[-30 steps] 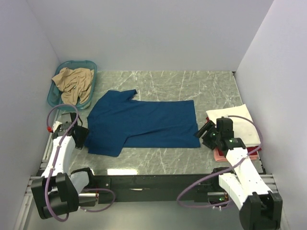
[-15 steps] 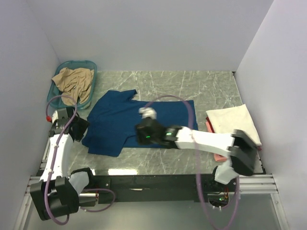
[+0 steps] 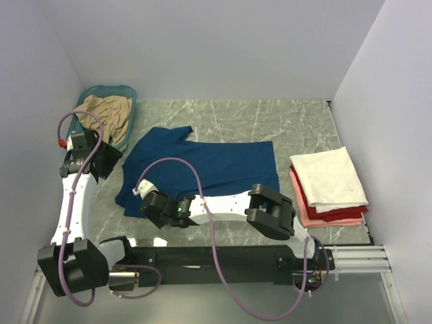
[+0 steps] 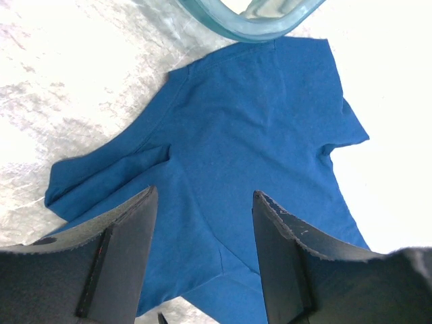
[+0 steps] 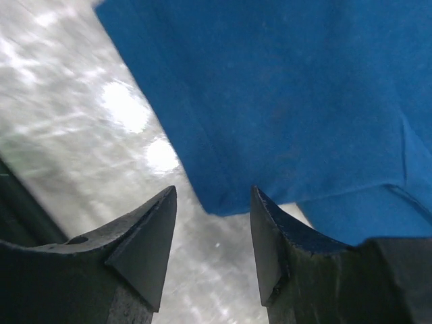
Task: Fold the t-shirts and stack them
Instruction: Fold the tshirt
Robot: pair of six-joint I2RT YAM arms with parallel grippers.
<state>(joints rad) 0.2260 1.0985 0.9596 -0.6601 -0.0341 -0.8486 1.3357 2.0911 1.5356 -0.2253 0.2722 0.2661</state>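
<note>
A dark blue t-shirt (image 3: 209, 172) lies spread flat in the middle of the table. My left gripper (image 3: 108, 162) hovers open just off the shirt's left edge; its wrist view looks down on the blue t-shirt (image 4: 256, 135) with the left gripper (image 4: 206, 196) holding nothing. My right arm reaches across the table. The right gripper (image 3: 150, 209) is open at the shirt's near-left corner. That corner of the blue t-shirt (image 5: 283, 88) points into the gap of the right gripper (image 5: 212, 192), ungripped. A folded stack sits at the right: cream-white t-shirt (image 3: 327, 177) above red and pink t-shirts (image 3: 331, 217).
A teal basket (image 3: 86, 94) stands at the back left with a crumpled tan t-shirt (image 3: 108, 113) in it; the basket's rim (image 4: 250, 23) shows at the top of the left wrist view. Grey walls close in the table on three sides.
My right arm has swung from beside the folded stack across to the blue shirt's near-left corner, its jaws narrowing. My left gripper has moved back toward the basket.
</note>
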